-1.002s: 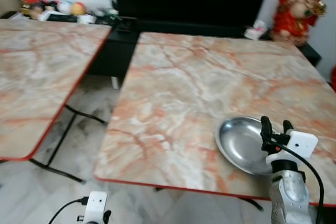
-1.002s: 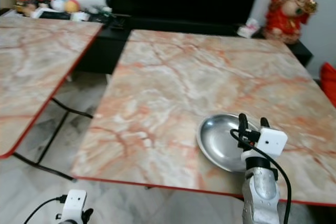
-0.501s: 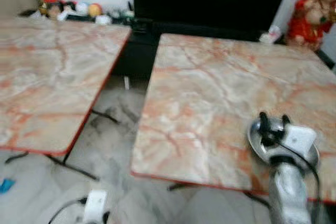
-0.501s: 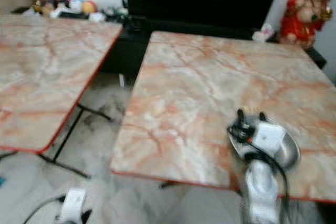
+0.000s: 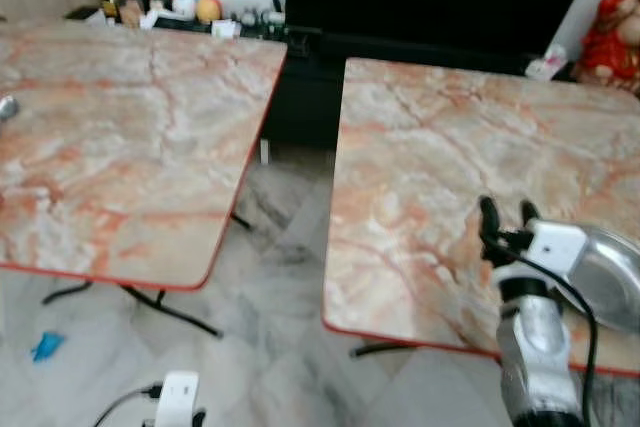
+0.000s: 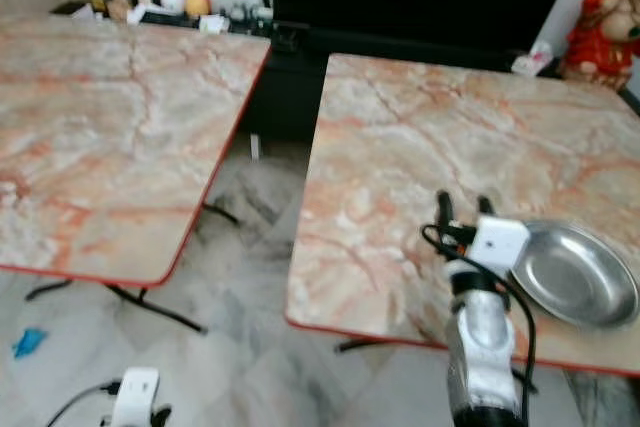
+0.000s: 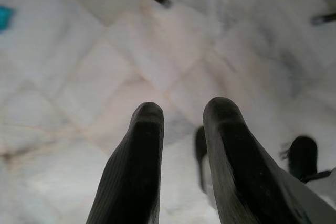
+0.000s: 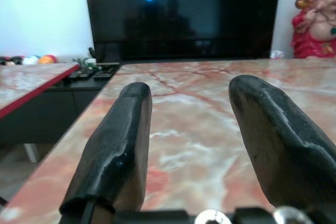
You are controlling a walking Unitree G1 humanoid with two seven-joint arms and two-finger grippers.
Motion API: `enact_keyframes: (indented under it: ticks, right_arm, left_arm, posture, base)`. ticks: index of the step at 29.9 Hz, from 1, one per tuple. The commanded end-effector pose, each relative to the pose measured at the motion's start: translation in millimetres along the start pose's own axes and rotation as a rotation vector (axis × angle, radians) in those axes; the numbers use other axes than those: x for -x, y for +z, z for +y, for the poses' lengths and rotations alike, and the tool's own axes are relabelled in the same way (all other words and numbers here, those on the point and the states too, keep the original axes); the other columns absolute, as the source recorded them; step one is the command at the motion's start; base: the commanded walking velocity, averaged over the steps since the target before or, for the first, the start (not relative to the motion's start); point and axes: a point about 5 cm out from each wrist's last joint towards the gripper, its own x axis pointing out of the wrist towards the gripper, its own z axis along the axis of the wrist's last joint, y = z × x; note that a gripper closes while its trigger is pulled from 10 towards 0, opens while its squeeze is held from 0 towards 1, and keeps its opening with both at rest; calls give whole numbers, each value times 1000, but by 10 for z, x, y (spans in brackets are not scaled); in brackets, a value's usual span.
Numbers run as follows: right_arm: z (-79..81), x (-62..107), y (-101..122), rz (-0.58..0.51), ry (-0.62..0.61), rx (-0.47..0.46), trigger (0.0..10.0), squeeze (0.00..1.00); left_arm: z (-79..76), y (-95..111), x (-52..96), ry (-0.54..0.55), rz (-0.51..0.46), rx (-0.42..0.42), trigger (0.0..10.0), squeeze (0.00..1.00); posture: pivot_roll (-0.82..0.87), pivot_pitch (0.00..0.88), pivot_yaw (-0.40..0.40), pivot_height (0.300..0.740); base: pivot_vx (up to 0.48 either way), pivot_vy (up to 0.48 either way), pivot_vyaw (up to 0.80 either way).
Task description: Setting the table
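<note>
Eye views: steel dish sits on the right tabletop near its front edge, just beside my right pincer, apart from it. Likely light, stiff, slick; best taken at the thin rim. Open marble beyond; second tabletop across a floor gap.

Left wrist: left pincer idle over floor, slightly parted, empty.

Right wrist: fingers spread, nothing between.

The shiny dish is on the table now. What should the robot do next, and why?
Probably pull the right gripper back from the table. Its jaws are open and empty, and the metal dish already rests flat near the table's front edge, beside that arm.
</note>
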Motion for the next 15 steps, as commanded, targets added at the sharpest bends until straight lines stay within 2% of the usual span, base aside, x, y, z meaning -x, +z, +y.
enact_keyframes:
  ticks: [1,15]
  right_arm:
    - [-84,32,-23,13,-25,1,10000,0]
    - [-35,28,-53,21,-11,8,10000,0]
  left_arm:
    - [-53,-11,1,-9,1,8,10000,0]
    - [20,84,-14,11,-35,8,10000,0]
  posture:
    - [43,0,-56,740]
    - [62,0,-47,740]
  base:
    - [0,334,0]
    - [0,480,0]
